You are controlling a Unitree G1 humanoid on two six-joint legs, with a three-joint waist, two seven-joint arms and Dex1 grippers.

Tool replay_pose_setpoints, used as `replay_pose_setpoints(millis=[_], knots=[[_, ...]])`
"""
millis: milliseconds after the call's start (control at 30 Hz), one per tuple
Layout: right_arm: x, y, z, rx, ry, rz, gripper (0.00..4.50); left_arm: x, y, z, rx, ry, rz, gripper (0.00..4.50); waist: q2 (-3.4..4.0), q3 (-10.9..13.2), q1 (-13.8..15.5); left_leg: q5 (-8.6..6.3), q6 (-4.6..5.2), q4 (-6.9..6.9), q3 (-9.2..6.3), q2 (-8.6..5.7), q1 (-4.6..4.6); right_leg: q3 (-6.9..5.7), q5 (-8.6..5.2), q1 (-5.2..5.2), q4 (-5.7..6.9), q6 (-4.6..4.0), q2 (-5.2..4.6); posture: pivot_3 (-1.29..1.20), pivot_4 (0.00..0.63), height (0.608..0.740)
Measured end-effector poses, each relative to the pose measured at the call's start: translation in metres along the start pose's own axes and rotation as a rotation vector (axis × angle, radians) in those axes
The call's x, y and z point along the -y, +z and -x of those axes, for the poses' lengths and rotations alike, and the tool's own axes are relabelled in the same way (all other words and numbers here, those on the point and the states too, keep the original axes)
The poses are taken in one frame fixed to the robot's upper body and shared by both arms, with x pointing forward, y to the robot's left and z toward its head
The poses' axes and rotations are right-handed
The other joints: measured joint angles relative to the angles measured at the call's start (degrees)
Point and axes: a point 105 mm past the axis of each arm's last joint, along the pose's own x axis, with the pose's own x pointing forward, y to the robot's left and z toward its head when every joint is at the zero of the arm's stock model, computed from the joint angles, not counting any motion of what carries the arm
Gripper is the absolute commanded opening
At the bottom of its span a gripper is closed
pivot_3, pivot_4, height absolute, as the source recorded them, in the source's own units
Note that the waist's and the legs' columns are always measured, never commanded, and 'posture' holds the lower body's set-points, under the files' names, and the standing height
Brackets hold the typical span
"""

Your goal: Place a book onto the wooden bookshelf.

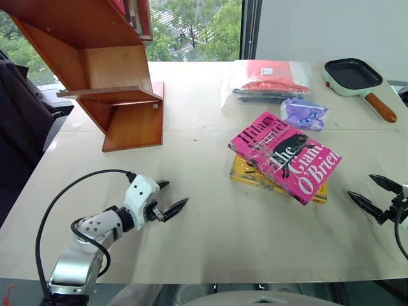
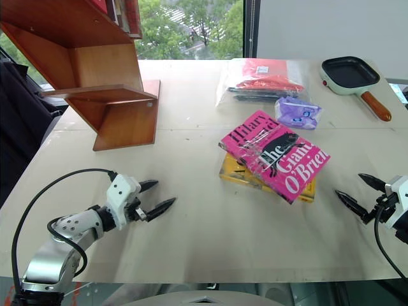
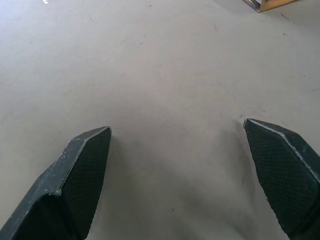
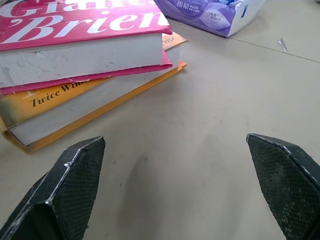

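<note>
The bright pink book [image 1: 285, 155] lies flat on top of a yellow book [image 1: 252, 175] right of the table's middle. The wooden bookshelf [image 1: 95, 64] stands at the far left of the table. My left gripper [image 1: 169, 196] hovers open over bare tabletop near the front left, well left of the books. Open too is my right gripper [image 1: 373, 191], close to the table's right edge, a short way right of the stacked books, which fill the far side of the right wrist view as the pink book [image 4: 75, 35] over the yellow book [image 4: 90, 105].
Behind the books lie a purple tissue pack [image 1: 305, 113] and a clear bag with red and black contents [image 1: 268, 81]. A small frying pan [image 1: 356, 78] with a wooden handle sits at the far right. The beige table [image 1: 210, 242] is bare in front of the books.
</note>
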Motion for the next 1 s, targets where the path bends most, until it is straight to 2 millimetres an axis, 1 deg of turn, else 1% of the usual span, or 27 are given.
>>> replay_pose_setpoints(millis=[267,567,800,900,933,967,1000], knots=[[0.004,0.001,-0.005,-0.008,0.011,0.008,4.5,0.001,-0.003,0.002,-0.002,0.002,0.004,4.39,0.02,0.03,-0.28,0.0,0.0,-0.01,0.02,0.0,0.02,0.01,0.0,0.0,0.0,0.0,0.01,0.0,0.15,0.74],[0.007,-0.01,-0.001,-0.039,0.003,-0.02,4.5,0.001,-0.002,0.002,-0.001,0.002,0.001,4.39,0.02,0.04,-0.27,0.0,0.0,-0.01,0.03,0.0,0.02,0.02,0.0,0.0,0.0,0.0,0.0,0.0,0.15,0.74],[0.012,-0.005,-0.006,-0.043,-0.018,-0.001,4.5,0.0,0.0,0.001,0.006,0.001,-0.005,4.39,0.02,0.04,-0.28,0.0,0.0,-0.01,0.03,0.0,0.02,0.02,0.0,0.0,0.0,0.0,0.0,0.0,0.15,0.74],[0.015,-0.003,-0.008,-0.049,-0.025,-0.014,4.5,0.001,0.003,0.002,0.005,-0.029,-0.019,4.39,0.03,0.05,-0.29,0.0,0.0,-0.01,0.03,0.0,0.01,0.02,0.0,-0.01,0.0,0.0,0.0,0.0,0.15,0.74],[0.018,0.001,-0.01,-0.044,-0.027,-0.017,3.97,0.003,0.007,0.003,0.019,-0.059,-0.017,4.5,0.0,0.09,-0.31,0.0,0.0,0.0,0.04,0.0,0.01,0.03,0.01,-0.01,0.01,-0.01,0.0,0.0,0.15,0.74],[0.02,0.005,-0.013,-0.037,-0.03,-0.013,3.7,0.005,0.012,0.004,0.031,-0.085,-0.024,4.5,0.0,0.15,-0.36,0.0,0.0,0.0,0.04,0.0,0.0,0.04,0.01,-0.02,0.01,-0.01,0.0,0.0,0.15,0.74],[0.027,0.017,-0.02,-0.011,-0.034,-0.007,3.19,0.008,0.025,0.006,0.058,-0.16,-0.053,4.5,-0.02,0.24,-0.48,0.0,0.0,0.03,0.05,0.01,0.02,0.04,0.03,-0.02,0.03,-0.03,0.01,0.0,0.15,0.74]])
